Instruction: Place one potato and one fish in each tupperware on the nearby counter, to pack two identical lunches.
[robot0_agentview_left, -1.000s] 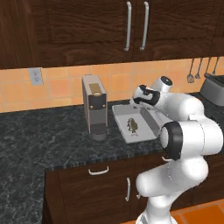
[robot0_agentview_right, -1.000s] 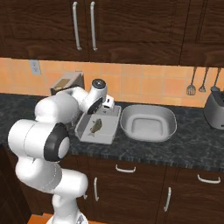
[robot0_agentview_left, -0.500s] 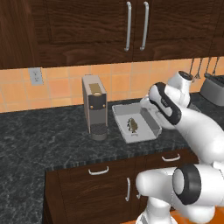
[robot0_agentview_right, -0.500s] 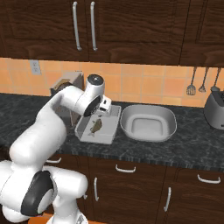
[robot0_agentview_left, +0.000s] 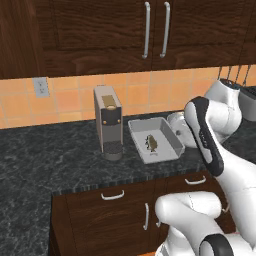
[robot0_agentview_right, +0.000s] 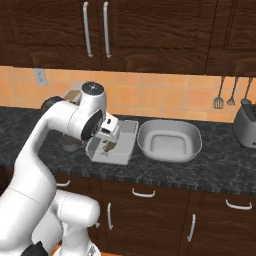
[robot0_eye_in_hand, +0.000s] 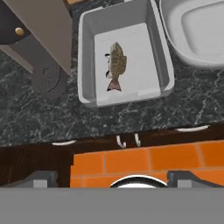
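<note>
From the left base view we see the deep square tupperware (robot0_agentview_left: 155, 140) on the dark bench (robot0_agentview_left: 45, 165) beside a coffee machine (robot0_agentview_left: 108, 121), a fish (robot0_agentview_left: 150, 143) lying inside it. From the right, the rounded dish (robot0_agentview_right: 169, 140) sits empty just beside it. In the hand view our claw (robot0_eye_in_hand: 111, 180) stands wide and holds nothing; we judge the fish light and slippery, best pinched across its mid-body.

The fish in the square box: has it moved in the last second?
No. The fish lies mid-floor in the deep square tupperware beside the coffee machine, as before.
</note>
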